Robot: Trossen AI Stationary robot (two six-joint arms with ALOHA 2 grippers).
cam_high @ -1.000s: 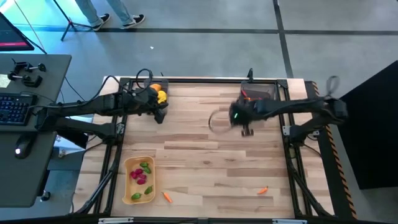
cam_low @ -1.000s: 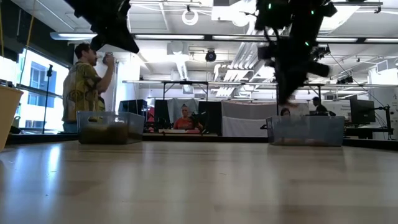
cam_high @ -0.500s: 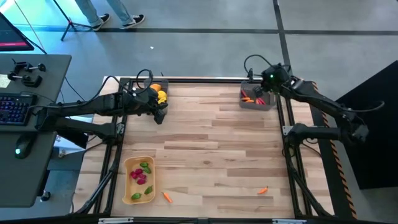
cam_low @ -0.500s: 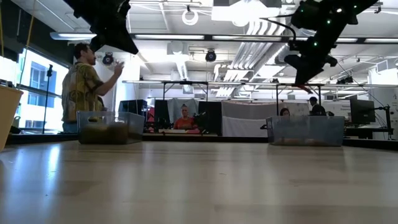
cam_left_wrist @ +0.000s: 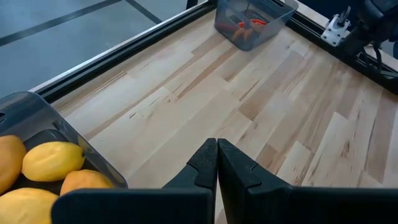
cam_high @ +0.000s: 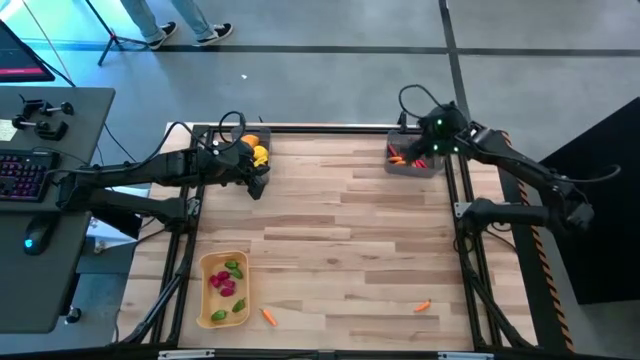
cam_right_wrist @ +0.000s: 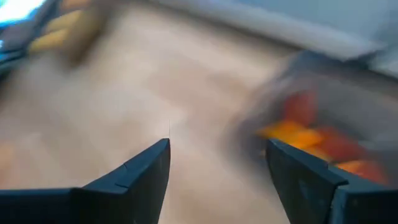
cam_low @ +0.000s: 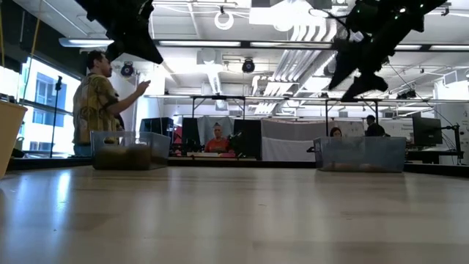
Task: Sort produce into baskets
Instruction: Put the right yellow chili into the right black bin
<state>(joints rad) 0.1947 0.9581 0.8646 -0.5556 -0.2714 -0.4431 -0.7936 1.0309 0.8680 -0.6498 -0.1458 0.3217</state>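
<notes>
- We see our right gripper (cam_right_wrist: 217, 163) released, fingers apart, above the grey bin (cam_high: 413, 160) at two o'clock
- Our left gripper (cam_left_wrist: 217, 163) sits clenched, empty, beside the bin of yellow fruits (cam_left_wrist: 53, 160) at ten o'clock

Overhead camera looks straight down on the table (cam_high: 330, 230); a tabletop-level camera faces the room; both wrist cameras share the grey bin (cam_left_wrist: 252, 22).

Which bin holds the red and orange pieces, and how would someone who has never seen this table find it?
Start at the wooden table and go to its far edge, on the right arm's side. The dark grey bin sits in that corner, under the right gripper. Unlike the other grey bin, which holds yellow fruits, it holds slim red and orange pieces.
</notes>
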